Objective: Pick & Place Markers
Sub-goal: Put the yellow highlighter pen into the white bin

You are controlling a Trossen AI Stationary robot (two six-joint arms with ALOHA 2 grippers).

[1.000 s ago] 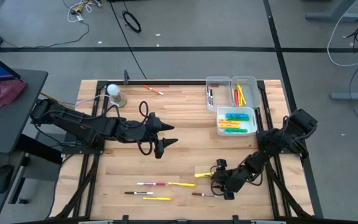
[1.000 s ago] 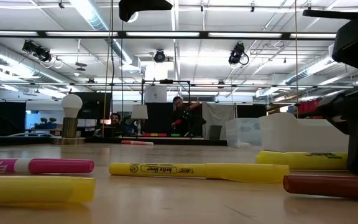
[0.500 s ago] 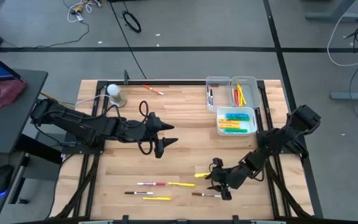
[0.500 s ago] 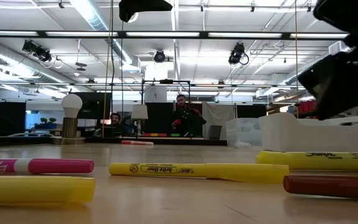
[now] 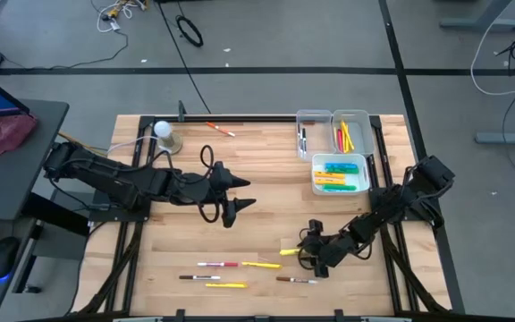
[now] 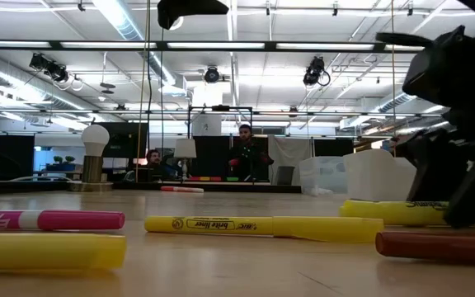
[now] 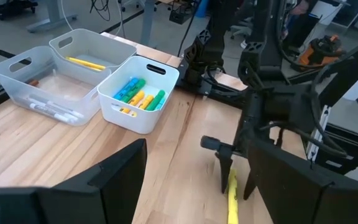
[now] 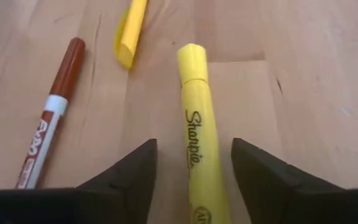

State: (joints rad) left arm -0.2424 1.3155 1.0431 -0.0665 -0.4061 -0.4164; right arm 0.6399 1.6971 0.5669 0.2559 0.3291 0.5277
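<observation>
Your right gripper (image 8: pixel 191 165) sits low over the table (image 5: pixel 257 206) near its front edge, right of centre, fingers spread wide either side of the yellow highlighter (image 8: pixel 197 130) (not closed on it). A red-capped marker (image 8: pixel 51 115) and a thin yellow marker (image 8: pixel 131 31) lie just beside it. More markers (image 5: pixel 226 273) rest along the front edge. Your left gripper (image 5: pixel 238 194) waits above the table's middle, fingers wide apart.

Grey floor (image 5: pixel 266 36) with loose cables (image 5: pixel 189 31); ceiling strip lights (image 6: pixel 122 16) overhead.
</observation>
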